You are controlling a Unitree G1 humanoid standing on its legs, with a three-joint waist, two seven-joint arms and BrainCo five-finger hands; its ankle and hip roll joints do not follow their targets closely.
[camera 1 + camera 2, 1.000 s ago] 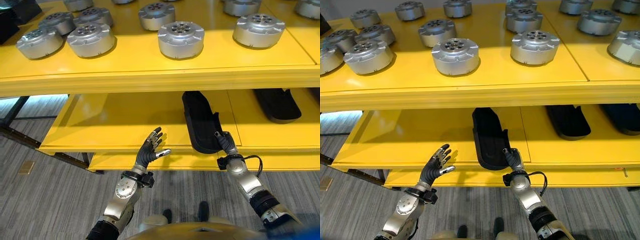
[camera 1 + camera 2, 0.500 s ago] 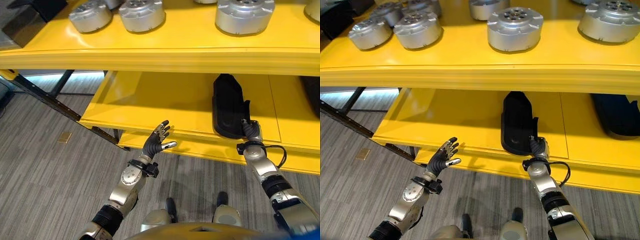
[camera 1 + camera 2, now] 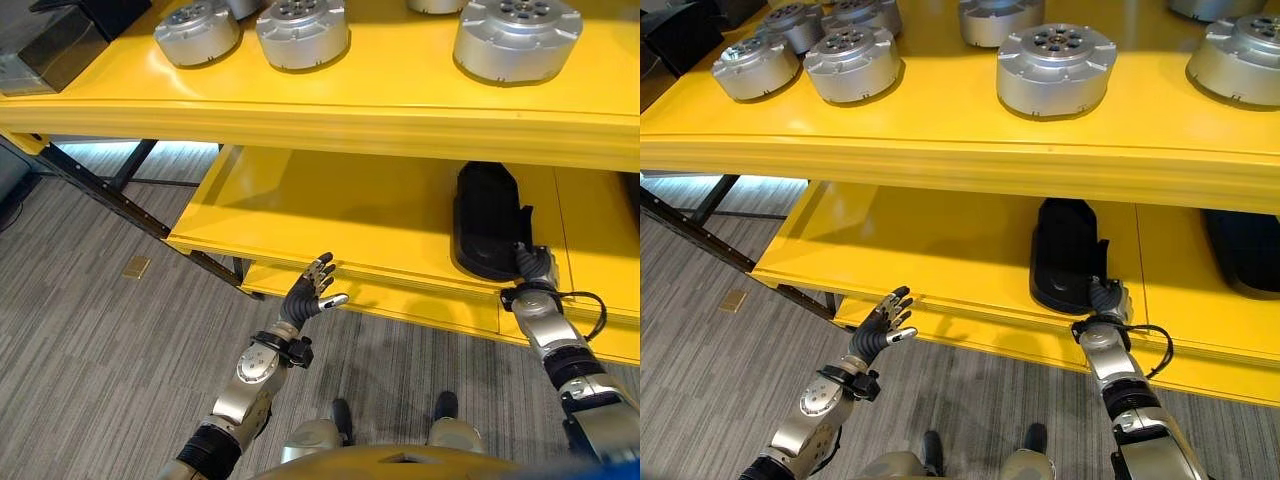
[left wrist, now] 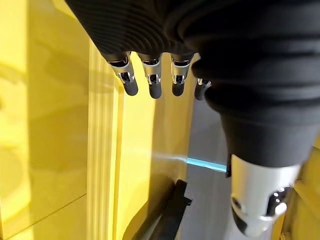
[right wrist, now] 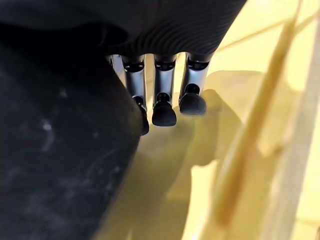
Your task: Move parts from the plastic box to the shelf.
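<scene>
On lower shelf (image 3: 330, 215), black part (image 3: 490, 220), unlabelled

Grey striped carpet floor (image 3: 90, 330), dark metal frame (image 3: 110, 185), bluish light strip

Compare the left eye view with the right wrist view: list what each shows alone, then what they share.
Left eye view alone: the left hand open in front of the lower shelf, round silver parts on the upper shelf, and grey floor.

Right wrist view alone: the right hand's fingers close up, curled over yellow surface.

Both: the right hand at the black part and the yellow shelf.
</scene>
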